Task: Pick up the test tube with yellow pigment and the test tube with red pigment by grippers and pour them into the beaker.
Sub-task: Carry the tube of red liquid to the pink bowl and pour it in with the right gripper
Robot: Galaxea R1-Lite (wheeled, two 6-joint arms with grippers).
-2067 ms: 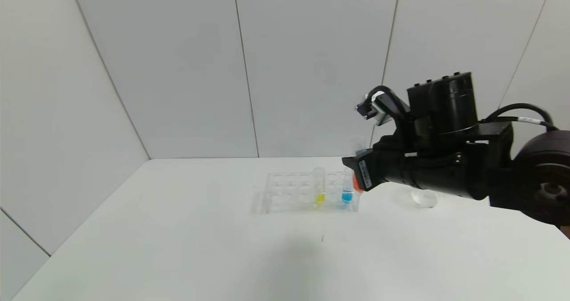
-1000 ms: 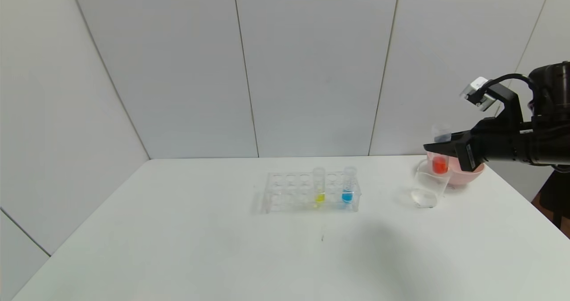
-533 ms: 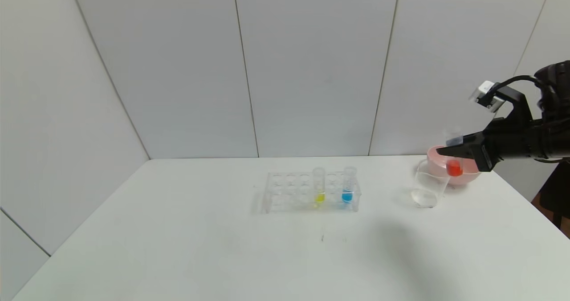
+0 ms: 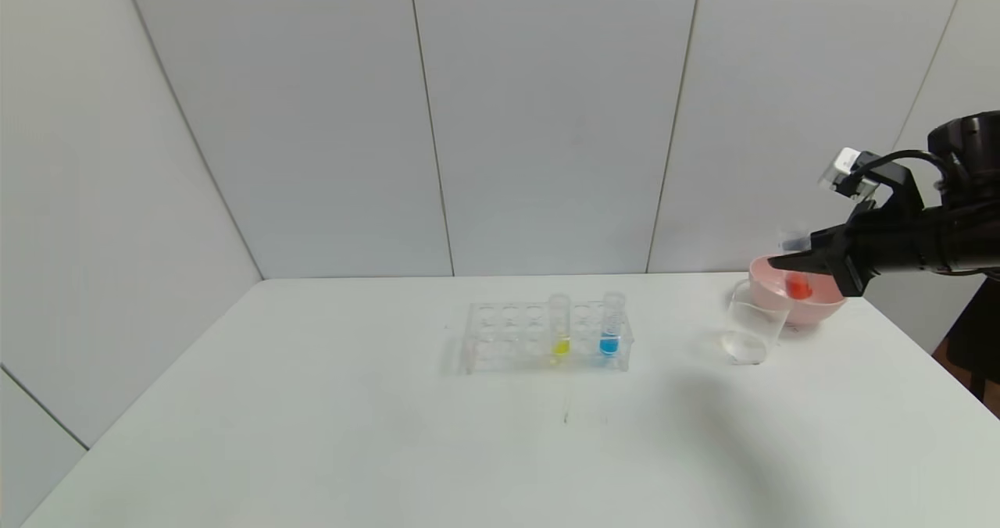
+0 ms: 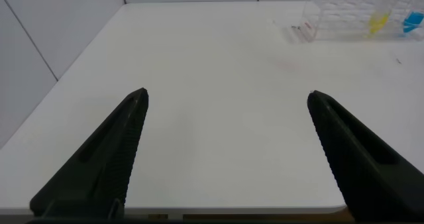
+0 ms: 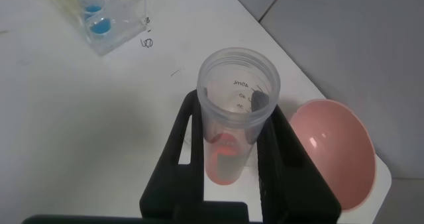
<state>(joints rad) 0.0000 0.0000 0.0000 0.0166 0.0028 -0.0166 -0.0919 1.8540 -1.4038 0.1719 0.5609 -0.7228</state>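
Note:
My right gripper (image 4: 791, 262) is shut on the test tube with red pigment (image 4: 797, 284), holding it above the table beside the pink bowl (image 4: 820, 309) and just right of the clear beaker (image 4: 751, 331). In the right wrist view the tube (image 6: 233, 124) sits between the two fingers (image 6: 192, 151), red liquid at its bottom. The test tube with yellow pigment (image 4: 560, 326) stands in the clear rack (image 4: 508, 337), also seen in the left wrist view (image 5: 378, 18). My left gripper (image 5: 226, 99) is open and empty, well above the near left part of the table.
A tube with blue liquid (image 4: 610, 326) stands in the rack right of the yellow one. The pink bowl (image 6: 338, 151) lies close behind the beaker at the table's right edge. Grey wall panels close the back.
My right gripper has carried the red tube from the rack rightwards to beside the beaker and bowl, then tilted it slightly. The left arm has not moved.

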